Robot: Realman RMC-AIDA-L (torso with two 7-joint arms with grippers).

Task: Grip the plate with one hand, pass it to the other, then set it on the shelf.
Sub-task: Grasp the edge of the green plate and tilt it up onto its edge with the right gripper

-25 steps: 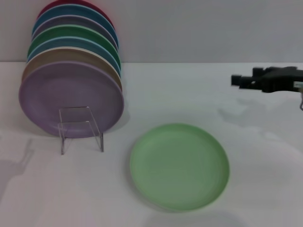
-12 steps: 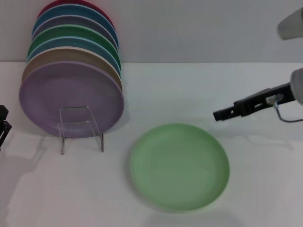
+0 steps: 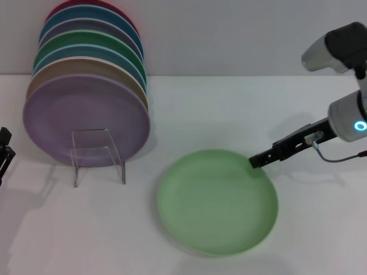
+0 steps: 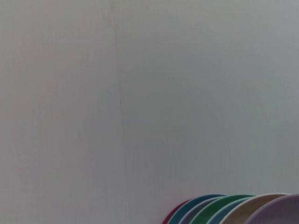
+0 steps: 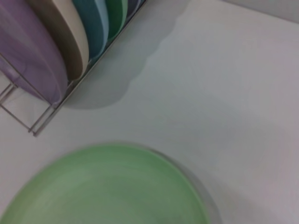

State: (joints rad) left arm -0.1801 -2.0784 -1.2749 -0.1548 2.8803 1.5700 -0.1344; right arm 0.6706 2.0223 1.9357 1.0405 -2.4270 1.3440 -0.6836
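Fingers (image 3: pixel 259 160) of right gripper (image 3: pixel 256 161), gap unclear, at round mint-green matte plate (image 3: pixel 218 201) rim.

Upright plate stack (image 3: pixel 86 80) on white table (image 3: pixel 218 109)

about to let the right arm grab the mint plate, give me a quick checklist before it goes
1. Pale mint-green plate flat on the white table, nothing on it: ok.
2. Right gripper at the plate's far right rim: ok.
3. Fingers around the rim: cannot tell.
4. Left gripper at the table's left edge, away from the plate: ok.
5. Metal wire shelf free at the front, before the lilac plate: ok.
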